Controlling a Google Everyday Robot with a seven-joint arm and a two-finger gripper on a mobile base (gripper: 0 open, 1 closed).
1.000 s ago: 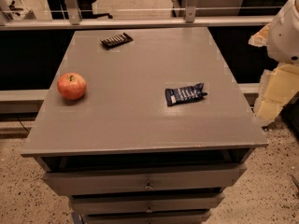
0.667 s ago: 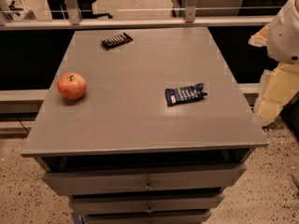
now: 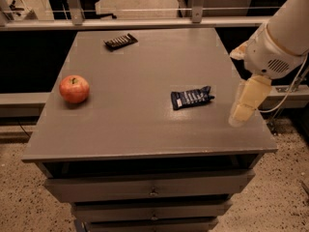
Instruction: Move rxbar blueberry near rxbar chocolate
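Observation:
The rxbar blueberry point(image 3: 191, 98), a dark-blue wrapper with white lettering, lies flat on the grey table top point(image 3: 135, 124), right of centre. The rxbar chocolate point(image 3: 120, 41), a black-brown wrapper, lies near the far edge, left of centre. My gripper point(image 3: 244, 105) hangs from the white arm point(image 3: 277, 42) over the table's right edge. It points down, to the right of the blue bar and apart from it, and holds nothing that I can see.
A red apple point(image 3: 74, 89) sits on the left side of the table. Drawers point(image 3: 149, 187) are below the front edge. A metal rail point(image 3: 145, 23) runs behind the table. A cable point(image 3: 289, 93) hangs by the arm at the right.
The arm and gripper have moved left, from beyond the table's right edge to over it, closer to the blue bar. The bars and the apple have not moved.

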